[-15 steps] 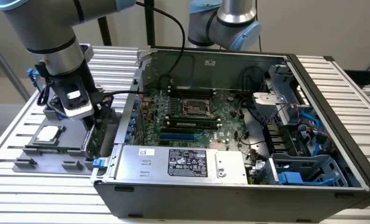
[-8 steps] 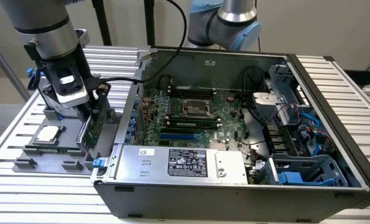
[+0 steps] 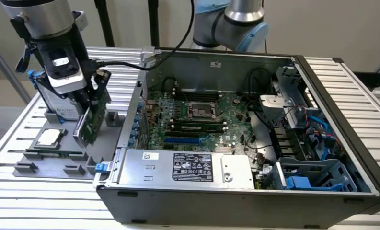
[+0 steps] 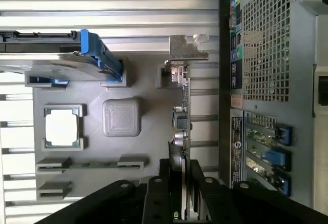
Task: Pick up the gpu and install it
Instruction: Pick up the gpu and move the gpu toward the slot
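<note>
The jaws of the grey-and-black robot arm [image 3: 49, 28] are clamped on the gpu [image 3: 90, 125], a thin flat expansion card with a green circuit board and a silver end bracket. In the wrist view the two black fingers [image 4: 165, 175] press against the card's opposite faces, and the gpu [image 4: 180, 126] is seen edge-on, with its bracket at the far end from the grip.

The card stands on edge, slightly tilted, over a grey moulded plastic holder tray [image 3: 68, 165]. It is not clear whether its lower edge touches the tray. The tray lies on a slatted silver metal counter [image 3: 23, 196], at the exterior view's left of a large open dark grey computer case [image 3: 241, 203]. The gpu hangs outside that case, just beside its outer wall.

On the tray near the card sits a square silver processor chip [image 3: 49, 137] in a recess. Beside it lies a long narrow green memory stick [image 3: 55, 154]. A silver hard drive with a blue frame [image 3: 52, 108] stands behind the arm's wrist. The wrist view also shows a plain grey rounded square block [image 4: 122, 117] on the tray, between the chip and the card.

Inside the case lies a green motherboard [image 3: 202, 115] with an empty-looking processor socket, and black and blue slots run along its near side. A silver power supply box with a black label [image 3: 183, 167] sits along the front edge, with a blue plastic drive cage [image 3: 311, 177] at the exterior view's right.
</note>
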Controlling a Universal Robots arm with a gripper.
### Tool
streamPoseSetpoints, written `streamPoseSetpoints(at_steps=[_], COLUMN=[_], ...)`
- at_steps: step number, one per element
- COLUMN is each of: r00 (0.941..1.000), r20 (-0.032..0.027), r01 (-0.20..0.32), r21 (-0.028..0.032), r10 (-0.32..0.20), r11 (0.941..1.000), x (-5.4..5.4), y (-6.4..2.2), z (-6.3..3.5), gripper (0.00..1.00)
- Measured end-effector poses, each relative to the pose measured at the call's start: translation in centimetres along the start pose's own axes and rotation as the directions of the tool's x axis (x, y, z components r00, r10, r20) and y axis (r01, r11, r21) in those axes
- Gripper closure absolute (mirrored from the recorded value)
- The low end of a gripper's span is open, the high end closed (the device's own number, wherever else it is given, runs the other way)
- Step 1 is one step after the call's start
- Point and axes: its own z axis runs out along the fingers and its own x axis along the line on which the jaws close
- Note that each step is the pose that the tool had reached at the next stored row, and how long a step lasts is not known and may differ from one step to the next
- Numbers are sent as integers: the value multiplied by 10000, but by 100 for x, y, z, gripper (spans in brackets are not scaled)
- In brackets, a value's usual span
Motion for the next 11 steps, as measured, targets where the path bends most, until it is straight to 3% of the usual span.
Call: streamPoseSetpoints(at_steps=[7, 11], r00=[10000, 10000], r20=[0, 1], r01=[4, 28], r21=[0, -4], r10=[-4, -28], r11=[10000, 10000], x=[-57, -142], y=[-15, -32], z=[-359, -538], gripper=[100, 100])
